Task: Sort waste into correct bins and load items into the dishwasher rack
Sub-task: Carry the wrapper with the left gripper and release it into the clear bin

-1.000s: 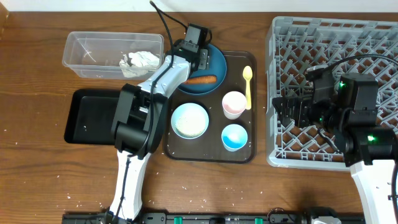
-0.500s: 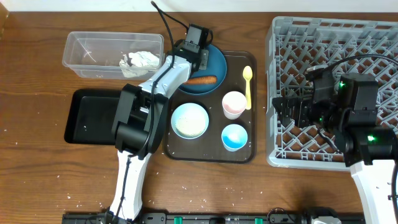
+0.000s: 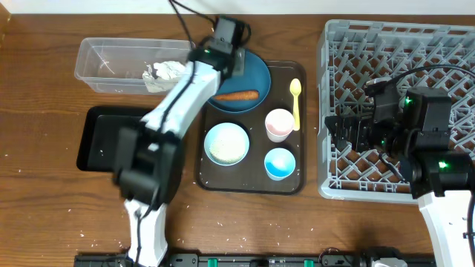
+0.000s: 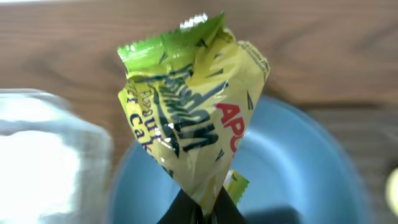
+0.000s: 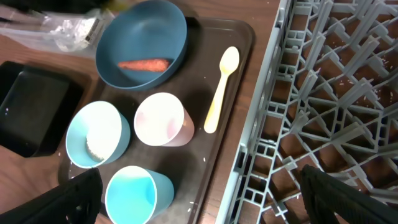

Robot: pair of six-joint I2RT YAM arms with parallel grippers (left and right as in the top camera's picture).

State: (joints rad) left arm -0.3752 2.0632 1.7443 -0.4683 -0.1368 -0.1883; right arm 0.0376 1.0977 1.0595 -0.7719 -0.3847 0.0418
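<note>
Sticking up from the left gripper (image 4: 202, 213), the wrapper (image 4: 193, 118) is pinched low.

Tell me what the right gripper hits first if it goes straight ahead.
Likely the left wall of the dishwasher rack; if the right gripper clears it, the pink cup. Height unclear.

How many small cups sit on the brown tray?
2: the pink-inside cup beside the spoon; the blue-inside cup next to it, right of the white bowl. None seems hidden.
</note>
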